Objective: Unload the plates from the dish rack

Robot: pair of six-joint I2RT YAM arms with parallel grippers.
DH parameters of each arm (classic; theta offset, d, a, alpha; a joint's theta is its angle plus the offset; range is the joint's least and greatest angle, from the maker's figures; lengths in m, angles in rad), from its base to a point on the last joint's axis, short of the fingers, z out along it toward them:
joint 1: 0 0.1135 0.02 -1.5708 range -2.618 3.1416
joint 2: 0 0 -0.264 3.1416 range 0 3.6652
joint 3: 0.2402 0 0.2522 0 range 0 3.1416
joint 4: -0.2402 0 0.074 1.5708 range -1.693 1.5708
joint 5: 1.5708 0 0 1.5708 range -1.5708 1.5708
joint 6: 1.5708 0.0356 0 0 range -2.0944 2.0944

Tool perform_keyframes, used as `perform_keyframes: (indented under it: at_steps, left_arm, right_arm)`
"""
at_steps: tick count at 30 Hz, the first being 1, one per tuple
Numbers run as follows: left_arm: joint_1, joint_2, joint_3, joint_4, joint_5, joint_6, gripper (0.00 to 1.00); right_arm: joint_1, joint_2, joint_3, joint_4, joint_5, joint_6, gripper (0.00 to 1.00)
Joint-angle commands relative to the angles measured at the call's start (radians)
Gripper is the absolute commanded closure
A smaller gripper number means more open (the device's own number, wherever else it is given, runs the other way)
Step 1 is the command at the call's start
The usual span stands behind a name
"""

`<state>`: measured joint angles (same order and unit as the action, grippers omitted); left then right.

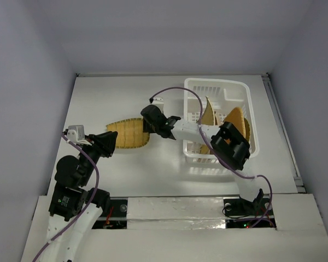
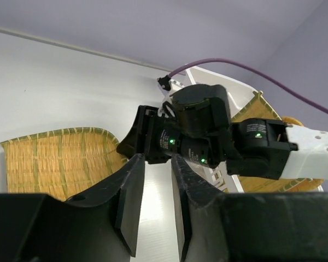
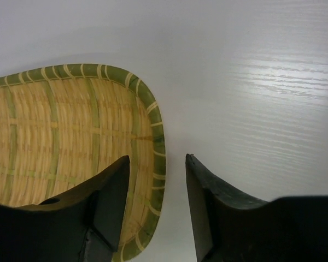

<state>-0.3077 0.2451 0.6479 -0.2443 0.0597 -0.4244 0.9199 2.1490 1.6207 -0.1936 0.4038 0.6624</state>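
A yellow-tan woven plate (image 1: 128, 134) lies flat on the table left of the white dish rack (image 1: 216, 82). My right gripper (image 1: 154, 124) is open, with its jaws on either side of the plate's right rim (image 3: 153, 125). My left gripper (image 1: 110, 143) is at the plate's left end, empty, its jaws a narrow gap apart. In the left wrist view the plate (image 2: 54, 158) lies left of the fingers (image 2: 132, 185), and the right gripper (image 2: 147, 136) is ahead. A tan fan-shaped plate (image 1: 209, 112) and an orange plate (image 1: 238, 123) stand in the rack.
The rack stands at the back right, near the table's right edge (image 1: 281, 136). The right arm (image 1: 229, 144) stretches across the rack's front. A purple cable (image 1: 175, 90) arcs over the rack's left side. Grey walls close the table at back and sides.
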Motion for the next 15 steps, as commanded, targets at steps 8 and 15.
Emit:
perform_keyframes:
  at_steps: [8,15]
  left_arm:
    - [-0.005,0.01,0.015,0.057,0.034,0.004,0.67]
    - [-0.005,-0.007,0.012,0.063,0.048,0.004,0.64]
  right_arm:
    - [-0.015,-0.481,0.031,-0.263,0.143,-0.225,0.86]
    - [-0.059,-0.814,-0.116,-0.574,0.306,-0.193,1.0]
